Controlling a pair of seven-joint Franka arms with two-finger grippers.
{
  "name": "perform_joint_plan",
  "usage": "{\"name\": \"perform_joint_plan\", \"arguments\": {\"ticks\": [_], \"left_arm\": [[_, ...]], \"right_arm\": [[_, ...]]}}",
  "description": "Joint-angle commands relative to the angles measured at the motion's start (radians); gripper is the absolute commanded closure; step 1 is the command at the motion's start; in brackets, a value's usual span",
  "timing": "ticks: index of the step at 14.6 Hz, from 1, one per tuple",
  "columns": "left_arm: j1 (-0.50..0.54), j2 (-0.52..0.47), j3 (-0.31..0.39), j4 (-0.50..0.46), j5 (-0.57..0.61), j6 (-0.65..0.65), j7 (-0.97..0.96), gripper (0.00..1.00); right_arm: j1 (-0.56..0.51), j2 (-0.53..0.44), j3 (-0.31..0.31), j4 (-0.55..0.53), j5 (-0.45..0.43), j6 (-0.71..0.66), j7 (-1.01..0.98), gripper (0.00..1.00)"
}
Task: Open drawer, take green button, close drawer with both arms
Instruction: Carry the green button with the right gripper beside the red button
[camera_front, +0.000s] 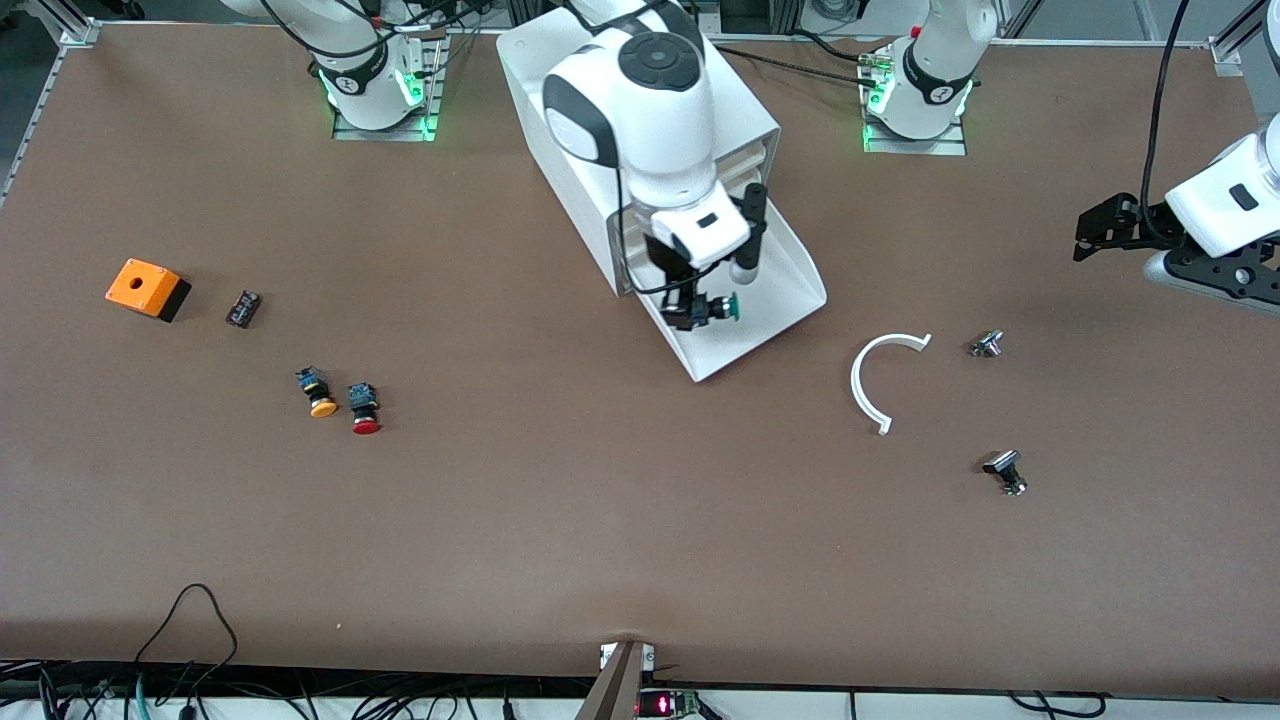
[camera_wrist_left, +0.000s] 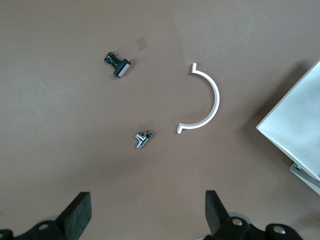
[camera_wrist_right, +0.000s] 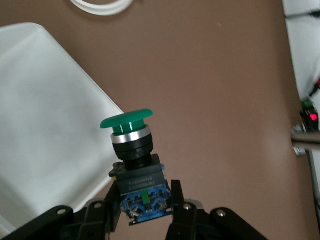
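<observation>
The button (camera_wrist_right: 134, 165) (green-capped, blue-black body) is clamped at its body by the closed right end effector (camera_front: 694, 310) and held in the air over the pulled-out drawer (camera_front: 770, 300). The left end effector (camera_wrist_left: 147, 215) is held wide open and empty over the surface (camera_front: 600, 520), near a white curved piece (camera_front: 872, 385).

Open drawer (camera_front: 780, 300) juts from cabinet (camera_front: 560, 120) at table's (camera_front: 600, 520) base-side edge, right arm (camera_front: 650, 120) above it. White arc (camera_front: 868, 385) and two small fittings (camera_front: 987, 344) clutter left-arm end. Broad bare strip along camera-side edge.
</observation>
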Motion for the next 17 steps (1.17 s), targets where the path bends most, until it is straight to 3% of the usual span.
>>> {"name": "perform_joint_plan", "arguments": {"ticks": [1, 5, 15, 17], "left_arm": [[0.0, 0.008, -0.002, 0.024, 0.014, -0.021, -0.005, 0.0], [0.0, 0.008, 0.0, 0.022, 0.014, -0.023, -0.005, 0.0], [0.005, 0.028, 0.0, 0.06, 0.002, -0.019, 0.0, 0.0], [-0.001, 0.048, -0.009, 0.083, 0.003, -0.021, -0.003, 0.0]], "right_arm": [[-0.015, -0.041, -0.042, -0.083, 0.012, 0.012, 0.094, 0.63], [-0.094, -0.096, -0.071, -0.184, 0.012, 0.01, 0.211, 0.63], [-0.279, -0.151, -0.07, -0.506, 0.012, 0.021, 0.622, 0.62], [-0.317, -0.156, -0.07, -0.606, 0.012, 0.112, 0.642, 0.62]]}}
